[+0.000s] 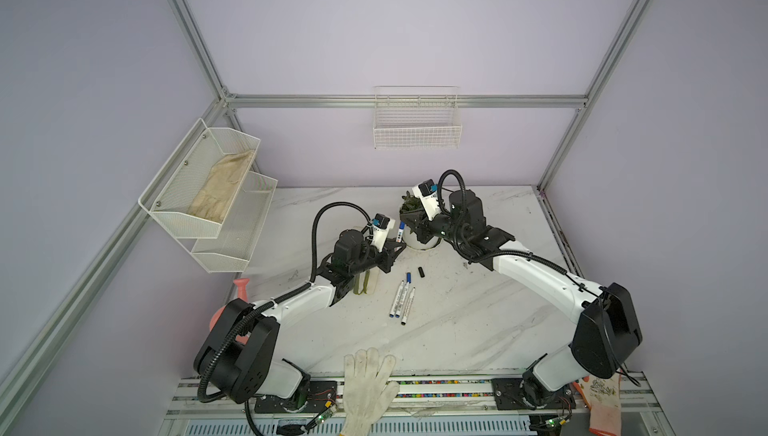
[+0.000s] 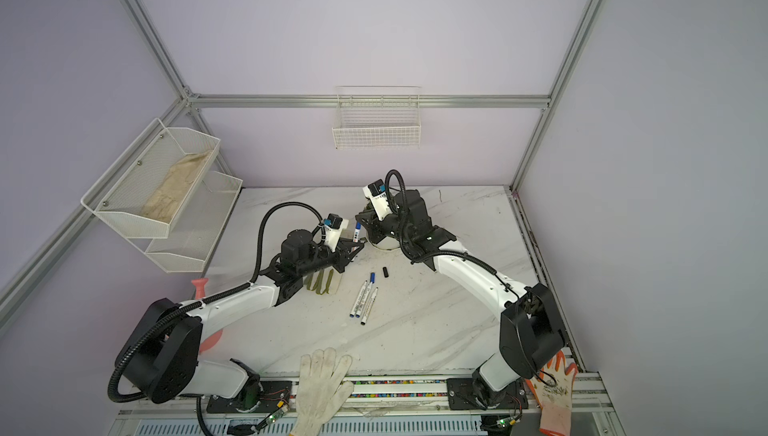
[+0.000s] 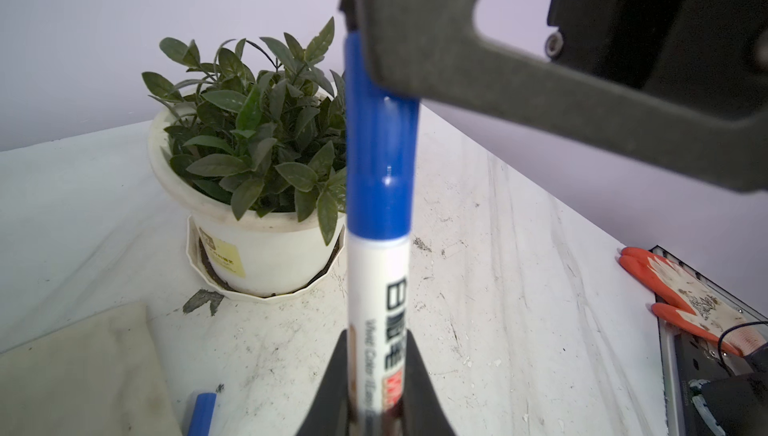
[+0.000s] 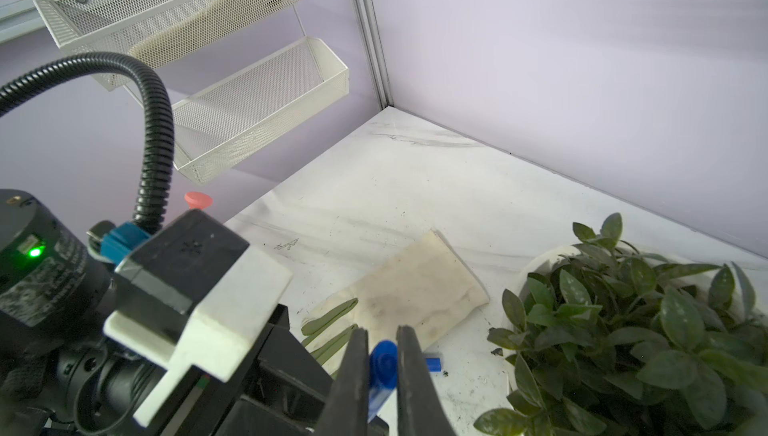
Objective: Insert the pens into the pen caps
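A pen (image 3: 376, 288) is held clear of the surface (image 1: 457, 322), toward its far edge and just beside the potted plant (image 3: 257, 151). The left gripper (image 3: 376, 344) is clenched on the printed white barrel. The right gripper (image 4: 382, 332) is clamped across the blue cap (image 3: 380, 155), which sits on the end of the pen away from the left gripper. The cap's rim appears to meet the barrel, so the seating is judged close to done.

Three more pens (image 1: 401, 299) are laid side by side near the middle of the surface, with a black cap (image 1: 420, 272) just beside them toward the far edge.

The pens are judged light, stiff and smooth, and liable to roll or slip in a grip. They are best taken at mid-barrel and the caps across their sides, with the two pressed together straight along the axis.
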Controlling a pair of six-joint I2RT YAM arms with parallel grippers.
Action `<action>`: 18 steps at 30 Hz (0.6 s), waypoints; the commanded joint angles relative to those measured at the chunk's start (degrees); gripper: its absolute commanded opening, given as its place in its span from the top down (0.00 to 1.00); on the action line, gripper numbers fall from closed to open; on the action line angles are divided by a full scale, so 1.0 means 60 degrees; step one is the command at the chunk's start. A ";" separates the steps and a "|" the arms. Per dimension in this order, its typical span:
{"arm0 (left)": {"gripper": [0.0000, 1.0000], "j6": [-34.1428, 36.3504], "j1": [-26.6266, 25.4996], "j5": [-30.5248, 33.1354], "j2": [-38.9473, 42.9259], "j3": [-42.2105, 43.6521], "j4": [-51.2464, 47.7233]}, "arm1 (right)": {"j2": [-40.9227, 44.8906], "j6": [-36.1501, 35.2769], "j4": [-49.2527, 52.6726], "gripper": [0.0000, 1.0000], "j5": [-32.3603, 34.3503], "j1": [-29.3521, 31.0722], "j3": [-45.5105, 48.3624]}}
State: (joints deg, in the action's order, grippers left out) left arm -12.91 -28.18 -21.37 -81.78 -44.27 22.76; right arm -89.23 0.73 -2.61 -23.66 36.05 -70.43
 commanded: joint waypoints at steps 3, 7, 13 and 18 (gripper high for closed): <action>1.00 -0.0570 0.1061 0.2873 0.0624 -0.2204 0.5290 | -0.0989 -0.0698 0.5633 1.00 -0.0454 0.0640 0.1126; 1.00 -0.0384 0.1188 0.3199 0.0484 -0.2477 0.5288 | -0.1158 -0.0882 0.5958 1.00 0.0311 0.0714 0.1019; 1.00 -0.0194 0.1277 0.3355 0.0225 -0.2998 0.5292 | -0.1510 -0.1174 0.6291 1.00 0.1020 0.0908 0.0900; 1.00 -0.0075 0.1277 0.3414 -0.0136 -0.3305 0.5295 | -0.1582 -0.1386 0.6316 1.00 0.1392 0.1259 0.0969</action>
State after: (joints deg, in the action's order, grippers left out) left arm -8.97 -26.76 -17.15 -85.54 -44.42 21.26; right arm -94.41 -4.54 0.93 -9.45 38.59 -71.83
